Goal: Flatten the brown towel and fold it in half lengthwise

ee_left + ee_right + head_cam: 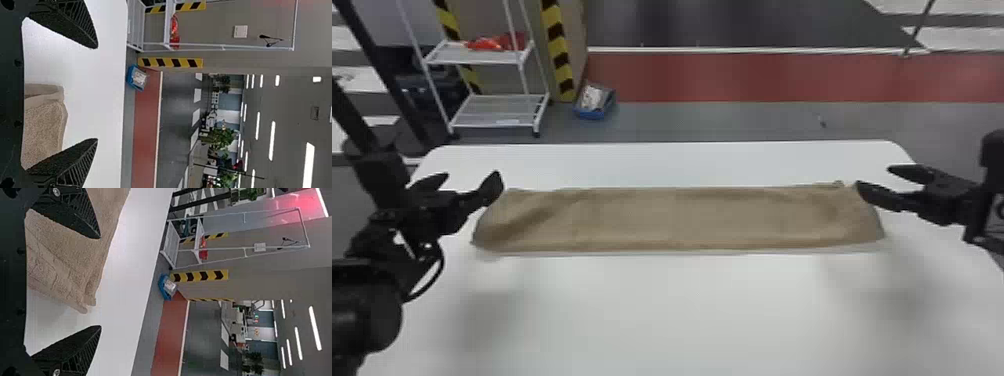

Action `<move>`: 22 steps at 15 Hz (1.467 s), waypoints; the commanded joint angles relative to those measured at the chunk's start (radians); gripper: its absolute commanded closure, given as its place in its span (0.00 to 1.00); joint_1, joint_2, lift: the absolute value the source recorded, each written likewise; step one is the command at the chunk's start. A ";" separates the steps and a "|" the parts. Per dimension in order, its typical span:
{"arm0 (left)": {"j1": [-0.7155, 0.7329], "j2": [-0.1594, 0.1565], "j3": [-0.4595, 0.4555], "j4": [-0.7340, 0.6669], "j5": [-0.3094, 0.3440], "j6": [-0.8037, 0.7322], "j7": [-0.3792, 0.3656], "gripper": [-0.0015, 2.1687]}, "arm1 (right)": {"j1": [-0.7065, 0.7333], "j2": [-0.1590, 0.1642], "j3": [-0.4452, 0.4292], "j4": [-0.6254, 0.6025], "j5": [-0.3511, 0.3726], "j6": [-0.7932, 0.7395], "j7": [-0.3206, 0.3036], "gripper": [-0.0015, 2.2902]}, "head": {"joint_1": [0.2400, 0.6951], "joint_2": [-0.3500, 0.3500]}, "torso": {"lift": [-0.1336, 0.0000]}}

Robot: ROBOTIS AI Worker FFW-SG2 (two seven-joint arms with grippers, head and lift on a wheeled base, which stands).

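Left end effector [466,184], black, two flat fingers: spread, near the far left corner of the brown cloth towel [682,217]. Towel: long narrow strip, lies left to right on the smooth white counter [657,310]. Right end effector [876,177], matching: spread, near the far right corner. Step: lengthwise fold, apparently made; next calls for light smoothing or withdrawal.

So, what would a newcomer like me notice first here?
Probably the brown towel, a long strip across the white table. Then the black, open left gripper near the towel's left end, and the matching right gripper near its right end. Behind, a red floor band runs beyond the table's far edge.
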 commanded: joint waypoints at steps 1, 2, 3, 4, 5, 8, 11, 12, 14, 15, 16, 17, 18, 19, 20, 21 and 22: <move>-0.008 0.007 0.001 0.004 -0.001 0.033 0.000 0.02 | -0.018 -0.011 -0.003 0.008 -0.004 0.041 0.022 0.02 | 1.00 0.51 | 0.04; -0.013 0.010 0.002 0.004 -0.001 0.033 0.000 0.02 | -0.027 -0.016 -0.008 0.019 -0.010 0.053 0.034 0.01 | 1.00 0.52 | 0.04; -0.017 0.010 0.013 0.006 -0.004 0.033 0.000 0.02 | -0.044 -0.024 -0.011 0.045 -0.014 0.075 0.057 0.01 | 1.00 0.52 | 0.04; -0.020 0.010 0.015 0.009 -0.007 0.033 0.000 0.02 | -0.051 -0.028 -0.012 0.061 -0.024 0.081 0.063 0.01 | 1.00 0.52 | 0.04; -0.023 0.010 0.015 0.009 -0.008 0.033 0.000 0.02 | -0.053 -0.033 -0.014 0.068 -0.040 0.081 0.063 0.01 | 1.00 0.52 | 0.04; -0.037 0.010 0.013 0.018 -0.010 0.036 0.000 0.02 | -0.059 -0.053 -0.014 0.099 -0.079 0.084 0.069 0.01 | 0.99 0.51 | 0.04; -0.055 0.010 0.008 0.038 -0.008 0.036 -0.009 0.02 | -0.093 -0.091 -0.015 0.185 -0.137 0.084 0.094 0.01 | 0.98 0.50 | 0.04; -0.062 0.010 0.010 0.041 -0.008 0.036 -0.012 0.02 | -0.099 -0.099 -0.014 0.205 -0.140 0.084 0.097 0.01 | 0.98 0.49 | 0.04; -0.068 0.010 0.007 0.052 -0.008 0.036 -0.014 0.02 | -0.100 -0.106 -0.014 0.212 -0.140 0.084 0.099 0.01 | 0.98 0.48 | 0.04; -0.072 0.010 0.007 0.058 -0.008 0.036 -0.014 0.02 | -0.102 -0.111 -0.014 0.214 -0.143 0.084 0.097 0.01 | 0.98 0.47 | 0.04; -0.075 0.010 0.005 0.061 -0.007 0.039 -0.015 0.02 | -0.103 -0.113 -0.014 0.214 -0.146 0.084 0.097 0.02 | 0.98 0.47 | 0.04; -0.077 0.010 0.004 0.061 -0.008 0.039 -0.015 0.02 | -0.103 -0.113 -0.014 0.216 -0.145 0.084 0.097 0.02 | 0.98 0.46 | 0.04; -0.080 0.010 0.004 0.063 -0.010 0.039 -0.017 0.02 | -0.106 -0.111 -0.014 0.216 -0.140 0.084 0.097 0.02 | 0.98 0.46 | 0.04; -0.085 0.010 0.002 0.064 -0.010 0.055 -0.020 0.02 | -0.110 -0.111 -0.014 0.219 -0.136 0.081 0.095 0.02 | 0.98 0.46 | 0.04; -0.088 0.010 0.002 0.064 -0.012 0.058 -0.021 0.02 | -0.113 -0.111 -0.012 0.223 -0.133 0.081 0.094 0.02 | 0.98 0.46 | 0.04; -0.091 0.012 0.002 0.067 -0.012 0.064 -0.021 0.02 | -0.114 -0.111 -0.011 0.226 -0.131 0.081 0.088 0.02 | 0.97 0.46 | 0.04; -0.095 0.010 0.002 0.067 -0.015 0.082 -0.026 0.02 | -0.116 -0.111 -0.005 0.228 -0.131 0.081 0.085 0.02 | 0.97 0.45 | 0.04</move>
